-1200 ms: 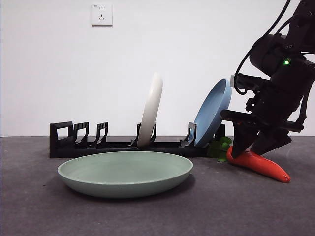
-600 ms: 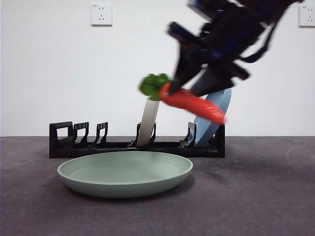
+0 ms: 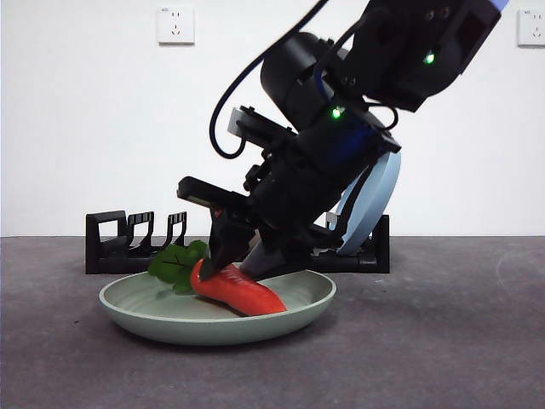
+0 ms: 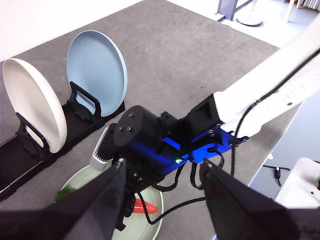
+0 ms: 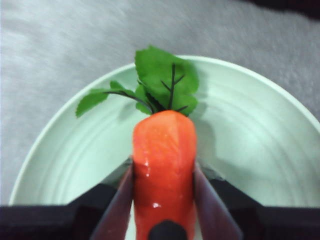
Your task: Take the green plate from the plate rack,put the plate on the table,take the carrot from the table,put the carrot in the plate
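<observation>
The table (image 3: 477, 341) fills the lower part of the front view, with the plate rack (image 3: 111, 247) along its far edge, partly behind the arm. The green plate (image 3: 136, 311) lies flat at lower centre, in front of the rack to take the load. The right gripper (image 3: 234, 256) reaches down into it, jaws pinching the carrot (image 3: 238, 291) by its body, low over the dish for a gentle release. The left gripper (image 4: 162, 195) waits high above, jaws spread, empty.
</observation>
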### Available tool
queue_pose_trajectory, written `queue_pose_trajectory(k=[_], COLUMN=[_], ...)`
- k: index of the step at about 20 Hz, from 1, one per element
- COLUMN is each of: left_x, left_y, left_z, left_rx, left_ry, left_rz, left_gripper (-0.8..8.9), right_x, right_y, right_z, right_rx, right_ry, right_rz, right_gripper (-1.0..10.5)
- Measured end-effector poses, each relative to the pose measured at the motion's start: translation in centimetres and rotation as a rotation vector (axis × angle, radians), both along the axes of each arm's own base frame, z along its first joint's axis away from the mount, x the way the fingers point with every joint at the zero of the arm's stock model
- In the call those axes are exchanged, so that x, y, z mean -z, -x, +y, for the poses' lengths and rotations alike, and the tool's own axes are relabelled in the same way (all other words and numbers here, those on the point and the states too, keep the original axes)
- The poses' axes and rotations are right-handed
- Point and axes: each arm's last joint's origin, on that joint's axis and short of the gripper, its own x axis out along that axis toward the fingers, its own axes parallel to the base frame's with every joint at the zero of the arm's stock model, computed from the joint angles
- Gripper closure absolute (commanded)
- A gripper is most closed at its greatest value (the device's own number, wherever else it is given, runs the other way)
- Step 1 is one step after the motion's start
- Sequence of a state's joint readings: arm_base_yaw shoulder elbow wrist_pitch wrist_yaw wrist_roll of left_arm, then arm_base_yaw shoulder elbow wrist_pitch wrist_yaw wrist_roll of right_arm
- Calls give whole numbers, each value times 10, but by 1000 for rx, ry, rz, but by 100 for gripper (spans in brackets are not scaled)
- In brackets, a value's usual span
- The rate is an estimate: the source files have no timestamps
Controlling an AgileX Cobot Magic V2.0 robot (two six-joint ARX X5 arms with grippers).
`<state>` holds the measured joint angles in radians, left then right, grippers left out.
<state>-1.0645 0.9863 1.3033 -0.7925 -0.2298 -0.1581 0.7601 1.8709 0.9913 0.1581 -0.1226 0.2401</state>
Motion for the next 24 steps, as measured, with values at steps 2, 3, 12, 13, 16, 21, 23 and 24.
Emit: queue_pose_trajectory(k=[2, 3, 12, 13, 16, 21, 23, 24], left_x=[0, 0, 2, 3, 7, 15, 18, 21], left_y=[0, 0, 0, 1, 2, 5, 6, 7], left_z=[0, 0, 1, 1, 4, 8, 11, 12], left_rx=[0, 0, 0, 0, 3, 11, 13, 14], left_ry=[1, 1, -17, -27, -82, -171, -213, -238], left_rz=[0, 0, 9, 15, 37, 79, 103, 118], left_gripper=[562, 562, 562, 562, 562, 562, 563, 563], right_x=[0, 0, -42, -59, -106, -160, -174, -179], right_y=[0, 1, 8, 13, 41, 103, 127, 139], right_z=[1, 2, -5, -10, -36, -96, -119, -130], right_rx=[-3, -5, -7, -9, -33, -58, -59, -60], right_ry=[0, 0, -28, -34, 2, 90, 105, 110], right_rz=[-1, -1, -30, -40, -33, 33, 47, 52], right_gripper=[923, 852, 501, 501, 507, 510, 510, 510])
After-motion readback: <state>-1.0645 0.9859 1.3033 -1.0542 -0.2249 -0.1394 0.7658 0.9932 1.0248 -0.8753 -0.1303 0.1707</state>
